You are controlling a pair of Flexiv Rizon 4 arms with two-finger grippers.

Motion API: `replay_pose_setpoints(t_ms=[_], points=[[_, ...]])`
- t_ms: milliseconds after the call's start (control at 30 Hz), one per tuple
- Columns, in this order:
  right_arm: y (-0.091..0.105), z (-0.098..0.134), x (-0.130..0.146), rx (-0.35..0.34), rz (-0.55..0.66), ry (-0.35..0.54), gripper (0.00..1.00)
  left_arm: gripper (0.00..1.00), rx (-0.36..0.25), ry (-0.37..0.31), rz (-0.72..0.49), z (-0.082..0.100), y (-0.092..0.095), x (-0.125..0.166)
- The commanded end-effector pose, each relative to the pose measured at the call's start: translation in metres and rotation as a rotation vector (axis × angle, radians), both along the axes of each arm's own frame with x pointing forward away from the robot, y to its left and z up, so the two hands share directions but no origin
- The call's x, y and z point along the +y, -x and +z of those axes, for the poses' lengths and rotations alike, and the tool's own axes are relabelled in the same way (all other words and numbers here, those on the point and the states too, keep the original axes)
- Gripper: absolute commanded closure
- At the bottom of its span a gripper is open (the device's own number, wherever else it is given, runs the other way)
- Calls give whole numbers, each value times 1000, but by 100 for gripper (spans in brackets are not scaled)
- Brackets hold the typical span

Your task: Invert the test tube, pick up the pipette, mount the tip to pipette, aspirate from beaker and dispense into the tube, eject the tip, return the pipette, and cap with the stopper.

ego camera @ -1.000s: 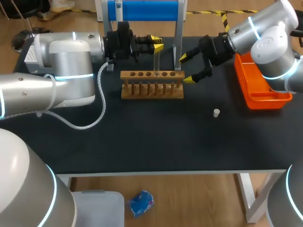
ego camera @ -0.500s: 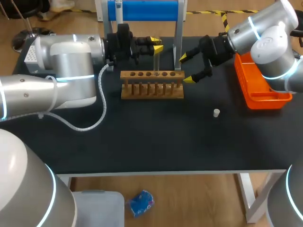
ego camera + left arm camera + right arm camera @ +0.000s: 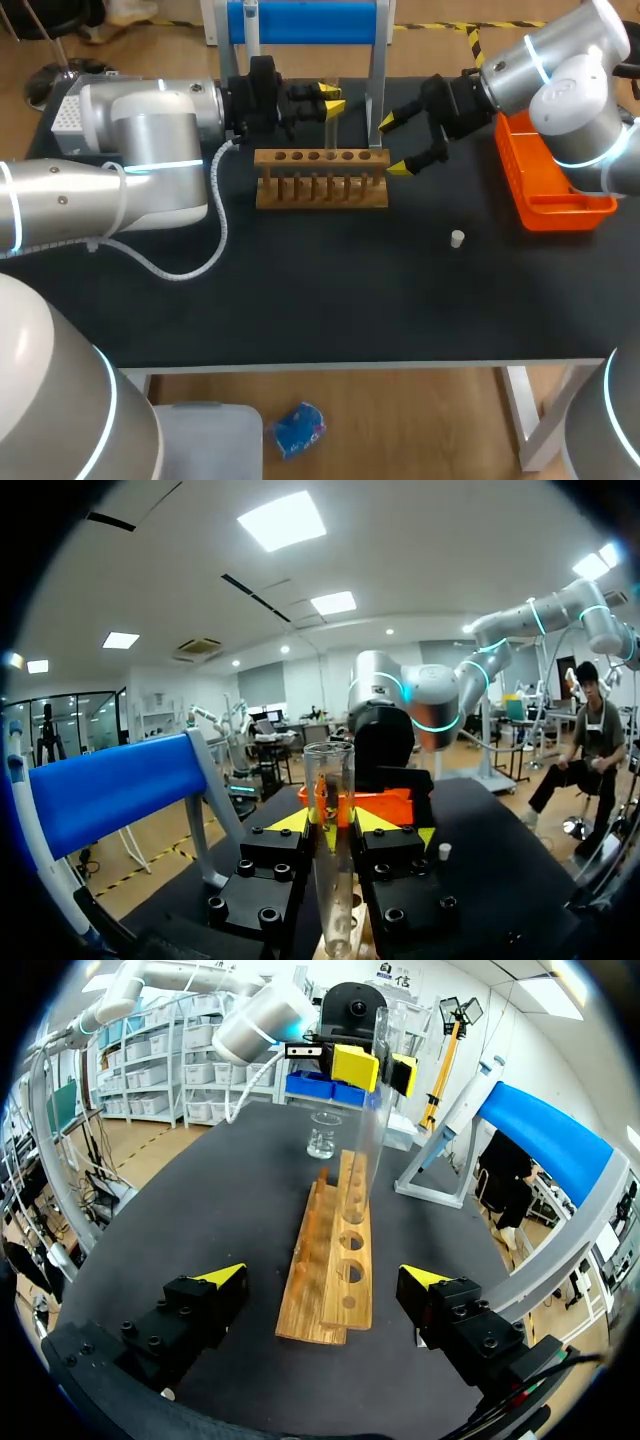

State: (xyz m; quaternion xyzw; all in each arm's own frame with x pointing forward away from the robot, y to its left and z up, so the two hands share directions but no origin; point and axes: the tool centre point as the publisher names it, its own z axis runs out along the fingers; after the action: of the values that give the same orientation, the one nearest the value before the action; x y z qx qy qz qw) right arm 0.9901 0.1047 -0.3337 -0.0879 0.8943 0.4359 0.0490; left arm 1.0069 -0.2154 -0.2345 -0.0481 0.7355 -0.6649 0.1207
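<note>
**A:** Entry one, the tube?

**B:** Tube (image 3: 331, 128): upright with its mouth up, pinched near the upper end by our left fingers (image 3: 332, 103). The left wrist view shows a yellow tip pressed to each side of the glass (image 3: 331, 780). Its round end hangs at the rack (image 3: 320, 180). We cannot tell whether it has entered a hole. We judge the high grip is there to leave the lower length free to slide straight down.

**A:** Entry two, our right fingers?

**B:** Right fingers (image 3: 399, 167): spread wide and holding nothing, just beside the rack's right end and pointed along it toward the tube. We take this as a waiting post, close enough for the pipette work without crowding the tube.

**A:** Stopper?

**B:** Stopper (image 3: 457, 238): one small white piece alone on the table (image 3: 300, 300), well apart from the rack on our right side. It is needed last, so we think it was set out of the way but within the right arm's reach.

**A:** Beaker?

**B:** Beaker (image 3: 325, 1136): on the table past the rack's far end in the right wrist view, near our left arm. In line with the rack, it should keep the transfer short, we reckon.

**A:** Anything else?

**B:** Tray (image 3: 560, 205): orange, at the table's right edge under our right arm. It is probably for the spent tip.
</note>
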Motion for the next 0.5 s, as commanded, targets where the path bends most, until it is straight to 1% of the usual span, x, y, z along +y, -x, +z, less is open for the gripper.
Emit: replay_pose_setpoints(t_ms=[33,100,300,500], points=[[-1,0,0,1,1,1,0,100,-2,5,1,-6,-4,-2],[-1,0,0,1,1,1,0,100,-1,-5,4,-9,-5,-2],[-1,0,0,1,1,1,0,100,16,-7,16,-16,-6,0],[-1,0,0,1,1,1,0,100,59,-9,15,-24,-6,-1]])
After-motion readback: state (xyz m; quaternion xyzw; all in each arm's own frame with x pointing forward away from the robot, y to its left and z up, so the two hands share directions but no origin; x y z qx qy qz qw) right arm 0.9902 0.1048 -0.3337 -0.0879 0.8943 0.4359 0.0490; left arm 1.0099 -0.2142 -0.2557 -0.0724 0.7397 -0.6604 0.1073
